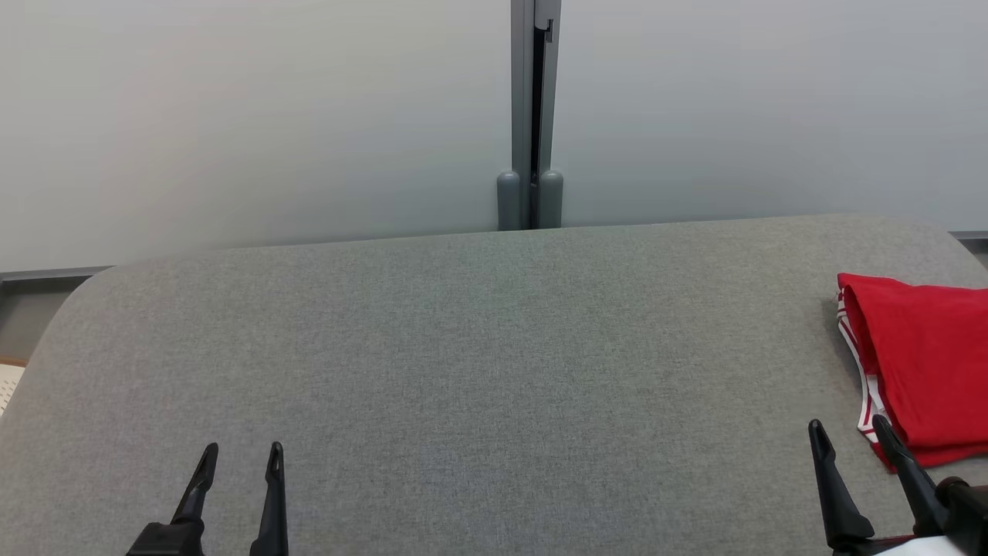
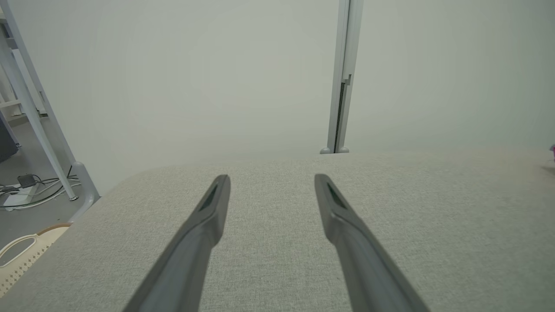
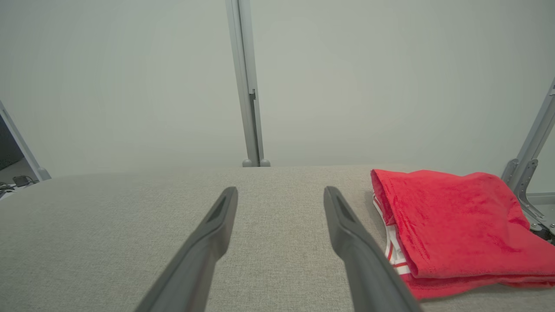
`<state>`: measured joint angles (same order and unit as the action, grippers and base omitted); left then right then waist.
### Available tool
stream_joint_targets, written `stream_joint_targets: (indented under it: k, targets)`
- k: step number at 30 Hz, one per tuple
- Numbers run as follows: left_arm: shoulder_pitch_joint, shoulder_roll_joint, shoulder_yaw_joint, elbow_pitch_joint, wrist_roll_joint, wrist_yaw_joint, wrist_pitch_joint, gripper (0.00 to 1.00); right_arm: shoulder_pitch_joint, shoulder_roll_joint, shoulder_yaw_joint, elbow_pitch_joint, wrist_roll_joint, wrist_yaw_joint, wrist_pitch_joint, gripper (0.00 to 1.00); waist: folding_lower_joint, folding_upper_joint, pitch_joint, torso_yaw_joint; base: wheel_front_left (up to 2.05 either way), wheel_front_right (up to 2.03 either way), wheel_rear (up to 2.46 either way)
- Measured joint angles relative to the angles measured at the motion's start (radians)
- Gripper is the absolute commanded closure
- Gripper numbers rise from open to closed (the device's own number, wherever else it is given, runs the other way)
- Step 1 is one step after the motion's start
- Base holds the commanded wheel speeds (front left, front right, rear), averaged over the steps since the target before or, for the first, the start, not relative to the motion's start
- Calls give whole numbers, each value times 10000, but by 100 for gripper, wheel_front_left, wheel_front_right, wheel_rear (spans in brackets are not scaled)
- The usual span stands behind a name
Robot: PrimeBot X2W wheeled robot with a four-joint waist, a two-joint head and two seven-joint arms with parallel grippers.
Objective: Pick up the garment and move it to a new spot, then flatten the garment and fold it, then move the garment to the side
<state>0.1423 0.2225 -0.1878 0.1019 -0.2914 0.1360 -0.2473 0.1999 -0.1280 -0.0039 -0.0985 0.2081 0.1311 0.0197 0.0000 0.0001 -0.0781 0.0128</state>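
Observation:
The garment (image 1: pixel 926 363) is red with red-and-white striped trim, folded into a compact stack at the far right edge of the grey padded table (image 1: pixel 463 347). In the right wrist view the garment (image 3: pixel 451 225) lies just right of my right finger. My right gripper (image 1: pixel 849 432) hovers well above the table at the front right, open and empty, its right fingertip close to the garment's near corner. My left gripper (image 1: pixel 241 455) stands open and empty at the front left over bare fabric. Both grippers show spread fingers in their own views: the left gripper (image 2: pixel 272 182) and the right gripper (image 3: pixel 281 194).
A pale partition wall with a grey vertical post (image 1: pixel 531 116) stands behind the table. A cream perforated basket (image 2: pixel 21 255) and cables (image 2: pixel 26 190) are on the floor at the table's left. A grey metal bracket (image 3: pixel 527 173) rises beyond the garment.

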Motion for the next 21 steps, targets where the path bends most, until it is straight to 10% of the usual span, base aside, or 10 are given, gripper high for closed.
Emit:
stream_joint_targets:
  k: [21]
  targets:
    - [367,136,-73,199,-228,19,203,0,421,194,92,-82,-111,-2,303,0,0,0,-664,-86,0,0,0]
